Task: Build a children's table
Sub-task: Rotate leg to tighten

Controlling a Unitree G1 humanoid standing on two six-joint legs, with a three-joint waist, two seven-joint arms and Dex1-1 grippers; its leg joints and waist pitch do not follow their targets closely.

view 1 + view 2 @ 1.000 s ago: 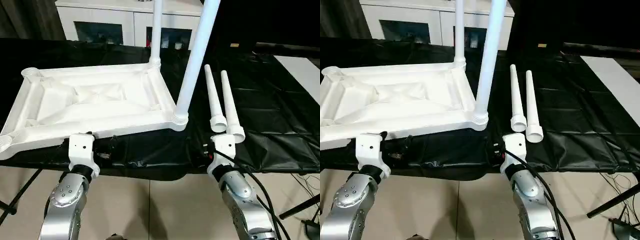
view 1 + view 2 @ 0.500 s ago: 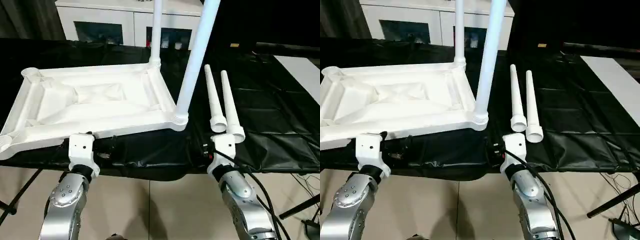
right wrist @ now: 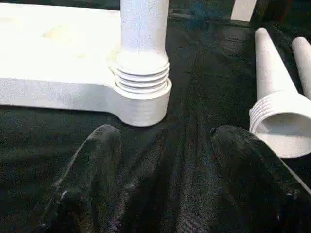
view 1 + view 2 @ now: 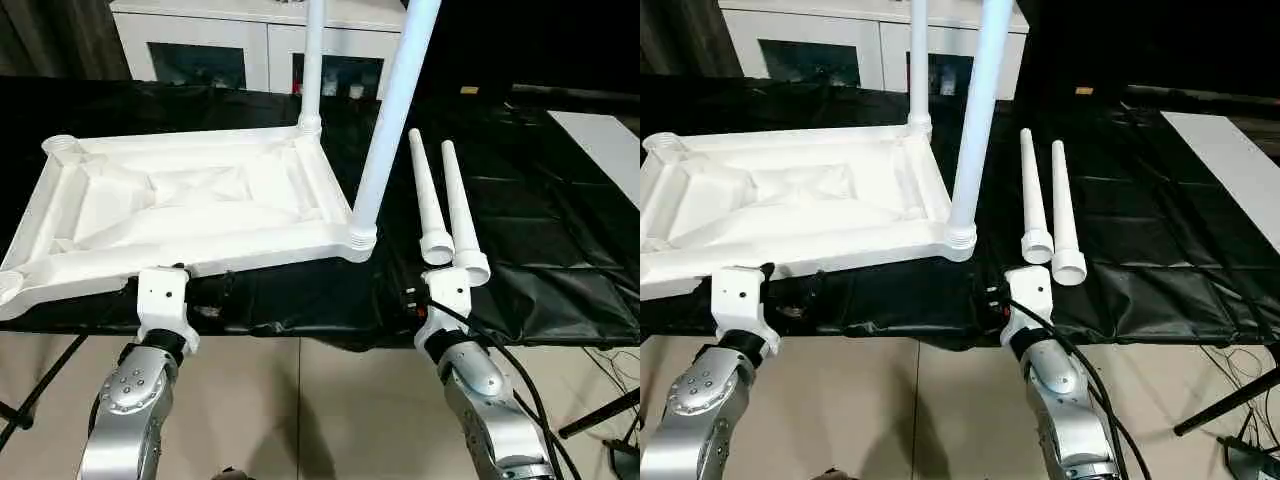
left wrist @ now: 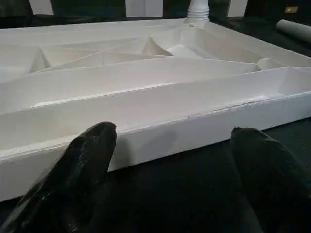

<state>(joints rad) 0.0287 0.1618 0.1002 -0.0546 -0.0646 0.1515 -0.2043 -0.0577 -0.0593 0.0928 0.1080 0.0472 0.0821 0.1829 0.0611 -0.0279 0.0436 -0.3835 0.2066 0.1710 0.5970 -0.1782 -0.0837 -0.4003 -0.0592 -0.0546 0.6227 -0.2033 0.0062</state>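
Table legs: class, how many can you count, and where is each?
4. Two stand screwed into the tabletop's right-hand corner sockets, near and far. Two lie loose side by side on the black cover right of it.

One white tabletop [image 4: 190, 205] lies ribbed side up at left of frame. Four legs in all — two standing in its sockets, the near leg [image 4: 385, 130] and the far leg [image 4: 313, 65], and two loose legs [image 4: 428, 205] [image 4: 460, 215] side by side at centre right. One cabinet [image 4: 250, 45] — upper left.
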